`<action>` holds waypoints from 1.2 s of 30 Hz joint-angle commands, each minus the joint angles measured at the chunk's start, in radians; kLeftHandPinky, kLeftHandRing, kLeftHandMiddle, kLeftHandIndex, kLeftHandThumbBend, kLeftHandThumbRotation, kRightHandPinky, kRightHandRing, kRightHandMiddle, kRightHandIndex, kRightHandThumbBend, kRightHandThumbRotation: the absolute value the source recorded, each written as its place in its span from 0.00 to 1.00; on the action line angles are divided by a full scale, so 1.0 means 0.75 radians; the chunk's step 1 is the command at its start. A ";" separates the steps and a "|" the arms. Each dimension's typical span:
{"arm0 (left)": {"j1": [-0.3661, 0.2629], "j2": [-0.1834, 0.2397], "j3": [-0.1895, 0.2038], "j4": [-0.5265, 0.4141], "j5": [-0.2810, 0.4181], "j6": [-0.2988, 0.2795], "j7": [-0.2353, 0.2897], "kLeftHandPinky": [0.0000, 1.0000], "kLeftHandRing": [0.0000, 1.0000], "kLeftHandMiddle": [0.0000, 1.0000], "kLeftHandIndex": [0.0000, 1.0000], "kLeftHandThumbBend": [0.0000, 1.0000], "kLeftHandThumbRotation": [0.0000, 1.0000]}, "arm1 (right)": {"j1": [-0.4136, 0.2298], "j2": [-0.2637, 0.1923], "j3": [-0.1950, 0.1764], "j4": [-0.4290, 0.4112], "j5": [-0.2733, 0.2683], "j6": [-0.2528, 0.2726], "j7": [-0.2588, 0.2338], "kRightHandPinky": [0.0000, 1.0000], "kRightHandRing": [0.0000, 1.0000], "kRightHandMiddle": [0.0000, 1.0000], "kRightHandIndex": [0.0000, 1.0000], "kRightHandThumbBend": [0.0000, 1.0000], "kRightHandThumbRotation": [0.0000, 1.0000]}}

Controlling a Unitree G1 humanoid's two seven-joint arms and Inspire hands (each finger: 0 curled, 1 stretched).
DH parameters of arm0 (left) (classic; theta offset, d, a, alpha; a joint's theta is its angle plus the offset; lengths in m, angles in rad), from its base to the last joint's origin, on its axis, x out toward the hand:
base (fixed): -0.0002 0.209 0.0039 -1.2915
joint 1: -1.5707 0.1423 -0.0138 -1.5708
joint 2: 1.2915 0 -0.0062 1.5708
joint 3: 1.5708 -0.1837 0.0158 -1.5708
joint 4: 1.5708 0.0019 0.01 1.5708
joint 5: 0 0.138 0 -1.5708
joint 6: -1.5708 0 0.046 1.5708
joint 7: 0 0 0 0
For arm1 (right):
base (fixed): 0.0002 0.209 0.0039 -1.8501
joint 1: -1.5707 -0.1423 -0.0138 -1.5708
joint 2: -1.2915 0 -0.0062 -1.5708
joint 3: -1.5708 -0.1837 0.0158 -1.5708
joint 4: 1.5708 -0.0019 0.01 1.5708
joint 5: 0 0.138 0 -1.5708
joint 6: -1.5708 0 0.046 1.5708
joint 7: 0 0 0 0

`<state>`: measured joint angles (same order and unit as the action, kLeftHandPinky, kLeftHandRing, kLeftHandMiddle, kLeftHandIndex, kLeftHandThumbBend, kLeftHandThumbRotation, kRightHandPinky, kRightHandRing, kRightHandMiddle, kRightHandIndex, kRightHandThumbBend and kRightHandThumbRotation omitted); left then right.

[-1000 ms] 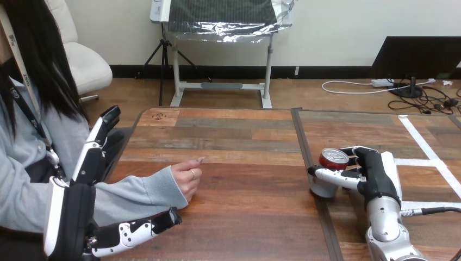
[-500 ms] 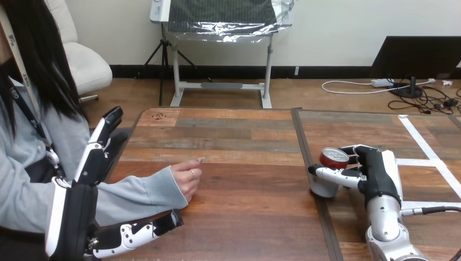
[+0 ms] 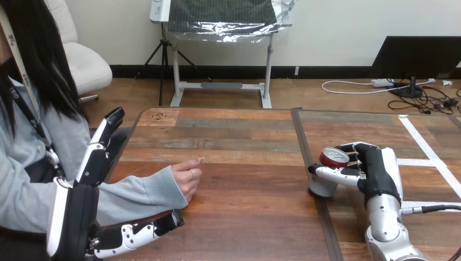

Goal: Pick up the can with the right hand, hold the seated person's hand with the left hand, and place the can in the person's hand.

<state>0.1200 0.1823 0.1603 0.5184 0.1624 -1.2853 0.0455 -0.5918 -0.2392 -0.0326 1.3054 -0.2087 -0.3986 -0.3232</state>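
Wooden planks make up the table [image 3: 239, 136], and a dark seam runs across it just to the left of the right hand [image 3: 376, 175]. That hand has closed round the can [image 3: 332, 159]. Its thumb [image 3: 330, 174] crosses the near side of the can and its fingers [image 3: 348, 148] curl round the far side. The can stands upright against the hand's palm, red top facing up and pale body showing below the thumb. Its base looks to be on the table beside the seam, though I cannot tell whether it has lifted slightly. The silver forearm [image 3: 385, 220] runs back from the hand toward the bottom edge. Strips of white tape [image 3: 424, 142] lie on the wood beyond and to the right of this hand.

At the other side of the table, the left hand [image 3: 76, 212] is open. Its fingers [image 3: 100, 149] are straight and point up and away. Its thumb [image 3: 138, 232] reaches out to the right, low over the near part of the table. The person's grey sleeve [image 3: 136, 196] lies in the gap between those fingers and the thumb, just above the thumb, and nothing is curled round it. I cannot tell whether the thumb touches the sleeve. The person's hand [image 3: 187, 175] rests on the table to the right of the left hand, past the thumb's tip. It is loosely curled and holds nothing. It lies well apart from the can and the right hand, with bare wood between them.
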 commanded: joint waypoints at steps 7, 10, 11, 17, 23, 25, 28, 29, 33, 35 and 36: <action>-0.057 -0.021 0.062 -0.015 0.130 0.044 0.072 0.86 0.93 0.93 0.91 1.00 0.43 | -0.066 -0.020 0.013 -0.083 -0.019 -0.104 -0.034 0.41 0.46 0.53 0.54 0.81 0.00; -0.060 -0.014 0.062 -0.020 0.150 0.063 0.085 0.86 0.93 0.93 0.92 1.00 0.43 | -0.067 -0.022 0.019 -0.087 -0.028 -0.111 -0.039 0.41 0.46 0.53 0.54 0.81 0.00; -0.061 -0.013 0.064 -0.026 0.162 0.077 0.092 0.86 0.93 0.93 0.92 1.00 0.43 | -0.068 -0.023 0.022 -0.089 -0.033 -0.114 -0.042 0.41 0.46 0.53 0.54 0.81 0.00; -0.056 -0.004 0.084 -0.071 0.245 0.143 0.140 0.87 0.93 0.93 0.92 1.00 0.43 | -0.071 -0.024 0.032 -0.101 -0.049 -0.124 -0.053 0.41 0.47 0.53 0.53 0.81 0.00; -0.054 0.004 0.096 -0.113 0.323 0.210 0.194 0.87 0.93 0.92 0.92 1.00 0.44 | -0.070 -0.031 0.050 -0.100 -0.071 -0.151 -0.066 0.43 0.47 0.54 0.54 0.81 0.00; -0.051 0.008 0.093 -0.125 0.335 0.230 0.205 0.87 0.93 0.92 0.92 1.00 0.44 | -0.068 -0.033 0.056 -0.100 -0.081 -0.163 -0.073 0.43 0.48 0.54 0.54 0.81 0.00; -0.049 0.018 0.087 -0.143 0.350 0.257 0.221 0.87 0.93 0.92 0.92 1.00 0.44 | -0.070 -0.033 0.062 -0.102 -0.091 -0.164 -0.080 0.43 0.48 0.54 0.54 0.82 0.00; -0.046 0.022 0.085 -0.156 0.355 0.273 0.222 0.87 0.93 0.92 0.92 1.00 0.44 | -0.069 -0.033 0.062 -0.103 -0.092 -0.168 -0.077 0.43 0.48 0.54 0.54 0.82 0.00; -0.038 0.030 0.078 -0.191 0.361 0.318 0.228 0.88 0.93 0.92 0.92 1.00 0.44 | -0.068 -0.032 0.066 -0.106 -0.102 -0.178 -0.078 0.43 0.47 0.54 0.54 0.82 0.00; -0.036 0.033 0.074 -0.204 0.361 0.335 0.231 0.88 0.93 0.92 0.92 1.00 0.44 | -0.067 -0.033 0.070 -0.107 -0.107 -0.181 -0.081 0.42 0.47 0.54 0.54 0.82 0.00; -0.036 0.035 0.073 -0.208 0.360 0.341 0.232 0.88 0.93 0.92 0.91 1.00 0.44 | -0.067 -0.033 0.071 -0.107 -0.108 -0.182 -0.082 0.42 0.47 0.54 0.54 0.82 0.00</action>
<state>0.1197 0.1847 0.2168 0.4362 0.4280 -1.0513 0.2032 -0.5904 -0.2411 0.0074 1.2887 -0.2804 -0.4925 -0.3604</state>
